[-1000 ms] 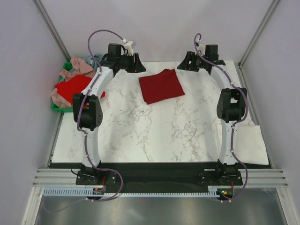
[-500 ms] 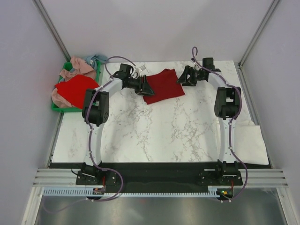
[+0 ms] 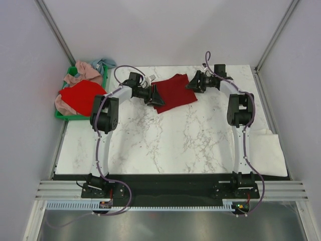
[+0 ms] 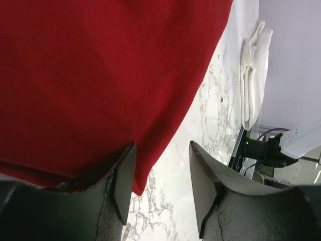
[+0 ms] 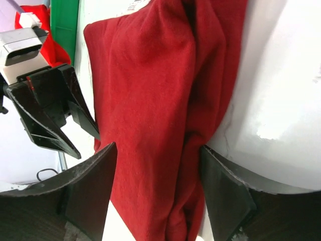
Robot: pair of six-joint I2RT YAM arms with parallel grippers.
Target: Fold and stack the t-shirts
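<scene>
Both arms have swung inward since a second ago and now flank the dark crimson t-shirt point(image 3: 175, 92), which has kept its place. We list the rest from left to right.

1. Green crate point(image 3: 59, 116), beside the far left corner of the table point(image 3: 165, 145). It holds a bright red t-shirt point(image 3: 80, 96), a dusty pink t-shirt point(image 3: 83, 71) and a light blue t-shirt point(image 3: 103, 63), all loose and unfolded.
2. Left gripper point(image 3: 155, 95): jaws parted, nothing gripped. In its wrist view we see the crimson cloth's corner reaching one finger point(image 4: 118, 191), with marble in the gap.
3. Dark crimson t-shirt: folded flat, far middle of the table.
4. Right gripper point(image 3: 191, 84): jaws wide apart, straddling the shirt's bunched right edge, not closed on it.
5. Cream-white t-shirt point(image 3: 266, 150): folded, at the table's right edge beside the right arm.
</scene>
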